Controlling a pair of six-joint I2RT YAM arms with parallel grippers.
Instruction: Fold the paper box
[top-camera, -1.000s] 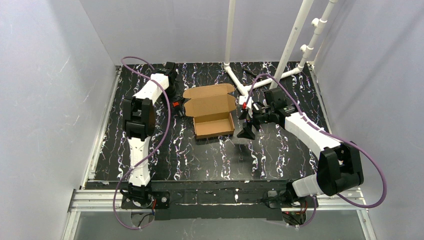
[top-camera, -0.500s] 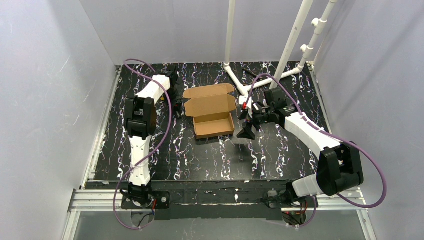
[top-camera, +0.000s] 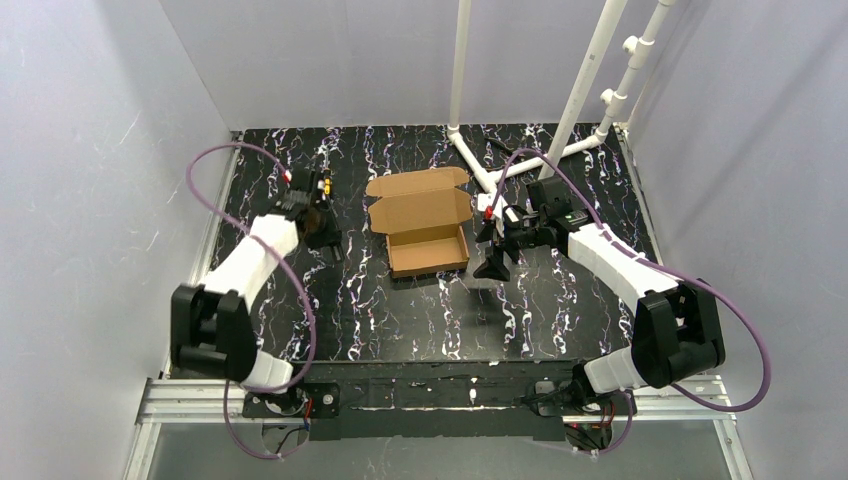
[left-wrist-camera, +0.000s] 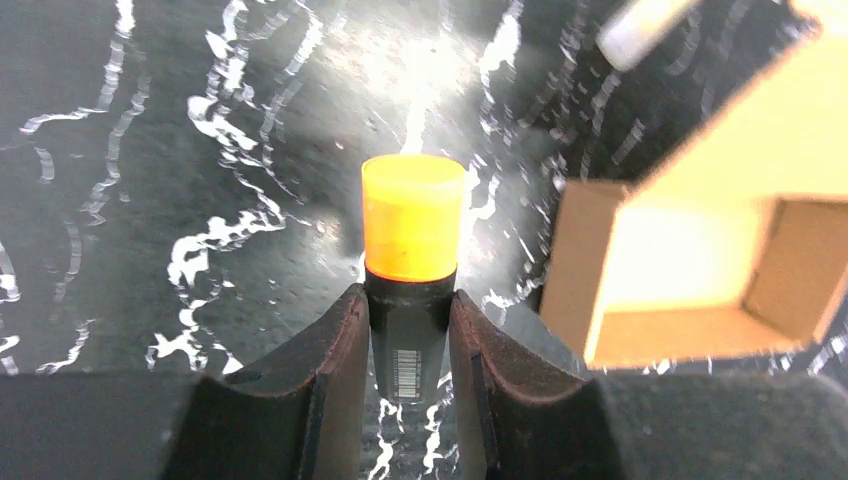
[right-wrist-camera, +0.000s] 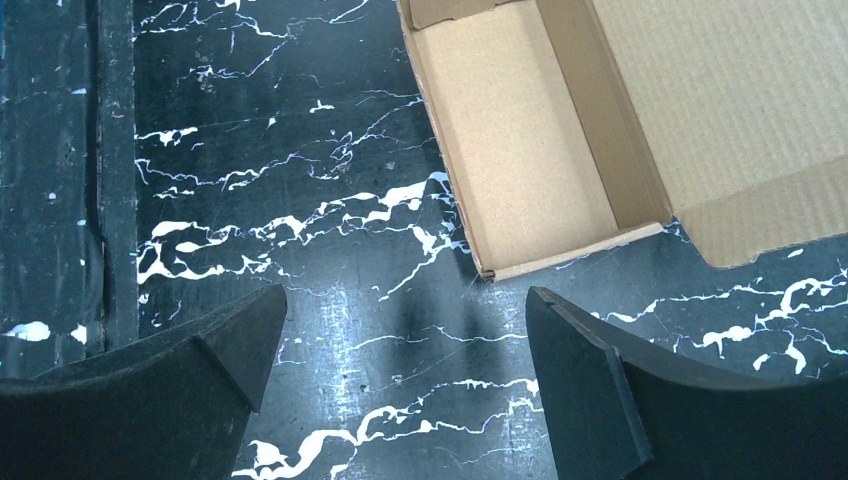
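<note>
The paper box (top-camera: 425, 228) is brown corrugated cardboard, standing as an open tray with its lid flap laid back toward the far side. It also shows in the right wrist view (right-wrist-camera: 530, 130) and at the right of the left wrist view (left-wrist-camera: 700, 260). My left gripper (left-wrist-camera: 410, 300) is shut on a black marker-like stick with an orange cap (left-wrist-camera: 412, 215), held above the table left of the box. In the top view the left gripper (top-camera: 322, 205) is apart from the box. My right gripper (top-camera: 492, 262) is open and empty, just right of the box's near corner (right-wrist-camera: 405, 300).
The table top (top-camera: 420, 310) is black with white marbling. A white pipe frame (top-camera: 470, 150) stands at the back right, behind the box. Grey walls close in the left, right and back sides.
The left arm has moved up and toward the near side, its gripper now shut on the orange-capped stick. The right arm and the box have not moved.
</note>
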